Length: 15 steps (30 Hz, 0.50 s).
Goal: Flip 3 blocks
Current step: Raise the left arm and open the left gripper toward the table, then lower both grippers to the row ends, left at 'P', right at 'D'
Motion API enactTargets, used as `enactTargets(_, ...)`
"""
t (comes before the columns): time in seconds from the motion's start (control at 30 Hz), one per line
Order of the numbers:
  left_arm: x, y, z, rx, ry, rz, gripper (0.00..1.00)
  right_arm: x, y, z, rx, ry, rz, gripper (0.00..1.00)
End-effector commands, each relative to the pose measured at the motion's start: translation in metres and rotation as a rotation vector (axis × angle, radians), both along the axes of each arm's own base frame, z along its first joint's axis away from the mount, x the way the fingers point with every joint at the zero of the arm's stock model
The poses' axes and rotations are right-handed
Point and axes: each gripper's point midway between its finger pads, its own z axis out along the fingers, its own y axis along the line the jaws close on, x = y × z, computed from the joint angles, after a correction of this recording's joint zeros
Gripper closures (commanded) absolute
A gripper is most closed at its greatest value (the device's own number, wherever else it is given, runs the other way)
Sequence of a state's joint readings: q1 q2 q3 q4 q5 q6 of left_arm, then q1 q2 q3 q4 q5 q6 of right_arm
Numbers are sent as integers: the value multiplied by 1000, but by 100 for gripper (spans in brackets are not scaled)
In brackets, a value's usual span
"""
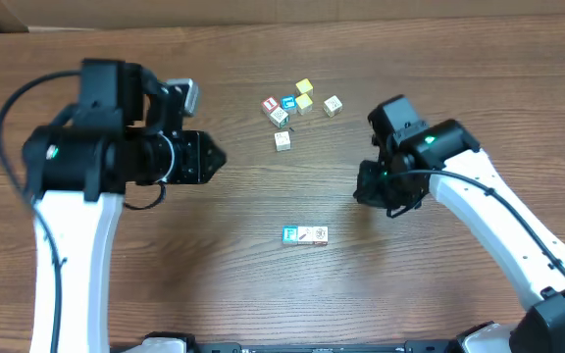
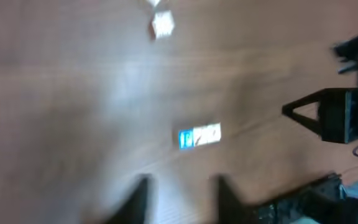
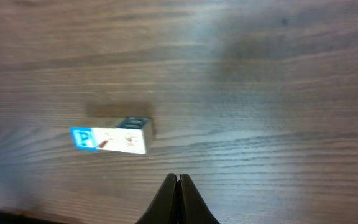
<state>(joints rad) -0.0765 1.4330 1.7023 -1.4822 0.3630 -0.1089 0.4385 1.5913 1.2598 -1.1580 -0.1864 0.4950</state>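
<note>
The three blocks (image 1: 305, 234) sit side by side in a short row, touching one another, on the wooden table (image 1: 459, 59). The blue-faced block (image 1: 289, 234) is at one end and the two pale cream blocks (image 1: 313, 234) run on from it. No finger touches the row. In the right wrist view the blocks (image 3: 109, 139) lie ahead of and to the left of the right gripper (image 3: 178, 179), with bare wood between them. That gripper's fingers are pressed together to a single point and hold nothing. In the blurred left wrist view the blocks (image 2: 199, 135) lie ahead of the left gripper (image 2: 181, 182), in line with the gap and nearer its right-hand finger. Its two fingers (image 2: 140, 196) stand apart with only table between them. From overhead, the left gripper (image 1: 216, 155) and the right gripper (image 1: 369, 189) flank the row from farther back on the table, both well apart from it. Behind them lies a loose cluster of other cubes (image 1: 292, 103), and a single cube (image 1: 282, 140) sits just in front of it.
</note>
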Motion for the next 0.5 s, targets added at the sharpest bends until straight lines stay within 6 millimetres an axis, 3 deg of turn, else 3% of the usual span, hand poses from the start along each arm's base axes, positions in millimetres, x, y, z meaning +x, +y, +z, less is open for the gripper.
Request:
enactTargets(0.0, -10, 8, -46, 58, 182, 101, 96, -10, -1, -22, 10, 44, -74, 96)
enactTargets(0.23, -36, 18, -145, 236, 355, 229, 96, -16, -2, -56, 26, 60, -174, 96)
enactTargets(0.47, -34, -8, -204, 183, 301, 177, 96, -9, 10, -58, 26, 4, -184, 96)
